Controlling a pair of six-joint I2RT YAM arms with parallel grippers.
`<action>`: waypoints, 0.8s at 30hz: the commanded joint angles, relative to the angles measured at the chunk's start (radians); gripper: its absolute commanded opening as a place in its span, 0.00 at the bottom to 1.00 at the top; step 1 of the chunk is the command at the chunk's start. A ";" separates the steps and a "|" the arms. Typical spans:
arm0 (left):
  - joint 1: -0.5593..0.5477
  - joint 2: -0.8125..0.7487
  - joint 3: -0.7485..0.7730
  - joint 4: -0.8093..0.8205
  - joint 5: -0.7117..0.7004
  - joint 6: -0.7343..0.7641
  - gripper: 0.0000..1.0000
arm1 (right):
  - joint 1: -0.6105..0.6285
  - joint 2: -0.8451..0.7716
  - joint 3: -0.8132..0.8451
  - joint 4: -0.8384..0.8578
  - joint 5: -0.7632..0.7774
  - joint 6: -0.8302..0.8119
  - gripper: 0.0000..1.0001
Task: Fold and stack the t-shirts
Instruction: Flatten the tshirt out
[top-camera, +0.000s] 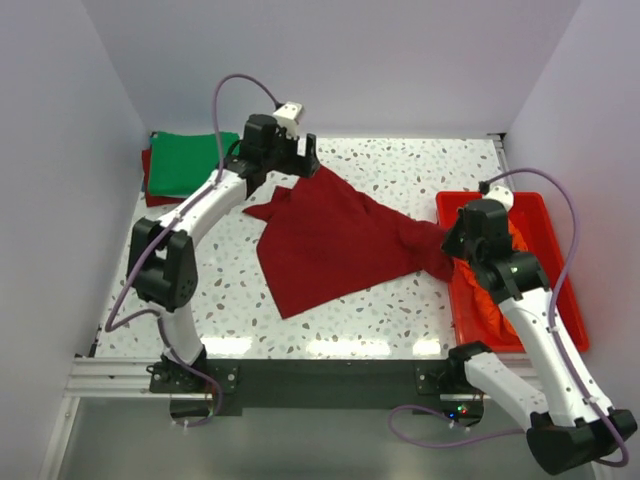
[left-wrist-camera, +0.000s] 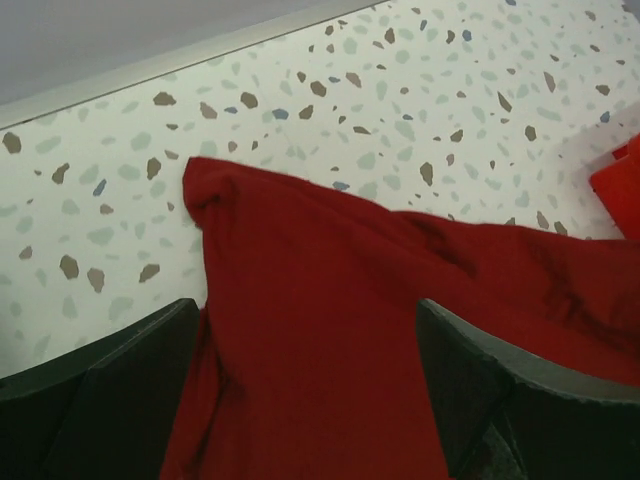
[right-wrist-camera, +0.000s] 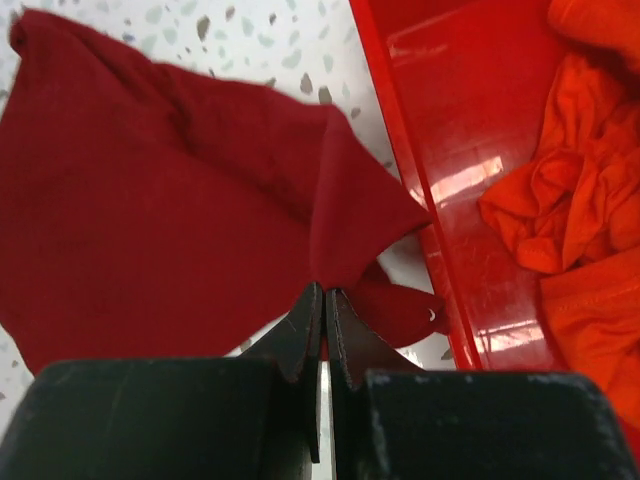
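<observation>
A dark red t-shirt (top-camera: 335, 240) lies partly spread on the speckled table. My left gripper (top-camera: 305, 165) is at its far corner. In the left wrist view the gripper (left-wrist-camera: 305, 330) is open, with the dark red cloth (left-wrist-camera: 330, 300) lying between the two wide-apart fingers (left-wrist-camera: 130, 370). My right gripper (top-camera: 450, 245) is shut on the shirt's bunched right end beside the tub. The right wrist view shows the jaws (right-wrist-camera: 325, 290) pinching a fold of the dark red shirt (right-wrist-camera: 180, 200). An orange t-shirt (right-wrist-camera: 580, 210) lies crumpled in the tub. A folded green t-shirt (top-camera: 185, 160) rests on another dark red one (top-camera: 150, 180) at the far left.
The rigid red plastic tub (top-camera: 545, 205) stands at the table's right edge, its wall (right-wrist-camera: 430, 150) close to my right gripper. White walls enclose the table on the left, far and right sides. Bare speckled table (top-camera: 400, 165) shows behind the shirt.
</observation>
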 joint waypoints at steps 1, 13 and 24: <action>-0.005 -0.249 -0.106 0.040 -0.082 -0.034 0.95 | -0.004 0.002 -0.053 0.053 -0.068 0.044 0.00; -0.168 -0.705 -0.683 -0.454 -0.223 -0.382 0.70 | -0.003 0.083 -0.114 0.113 -0.130 0.038 0.00; -0.322 -0.710 -0.843 -0.474 -0.165 -0.549 0.59 | -0.003 0.142 -0.121 0.148 -0.183 0.043 0.00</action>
